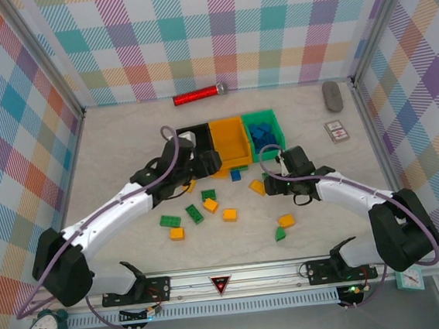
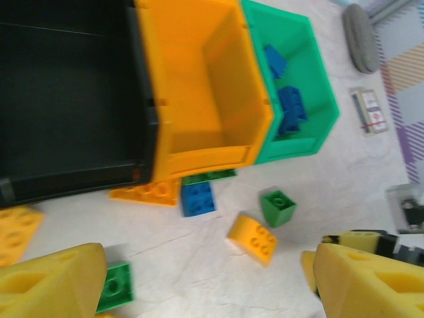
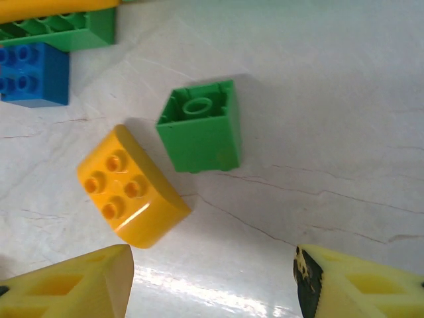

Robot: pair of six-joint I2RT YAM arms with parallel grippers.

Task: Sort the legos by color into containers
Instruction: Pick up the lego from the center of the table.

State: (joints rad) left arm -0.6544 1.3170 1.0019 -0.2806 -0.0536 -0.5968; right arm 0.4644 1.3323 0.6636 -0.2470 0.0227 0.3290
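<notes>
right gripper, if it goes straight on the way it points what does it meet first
Most likely the overturned green brick, roughly centred ahead of the open right gripper. The rounded yellow brick lies nearer but leftward; depth is unclear.

On pale table (image 1: 110, 159): black bin (image 1: 199, 129), orange bin (image 1: 229, 138), green bin (image 1: 260, 115) in a row; loose legos (image 1: 209, 205) nearer; red cylinder (image 1: 199, 96), grey oval (image 1: 332, 96) at back.

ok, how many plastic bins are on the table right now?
3, side by side: black rectangular plastic bin on the left, orange-yellow plastic bin in the middle, green plastic bin on the right with blue studded bricks inside. None looks hidden.
</notes>
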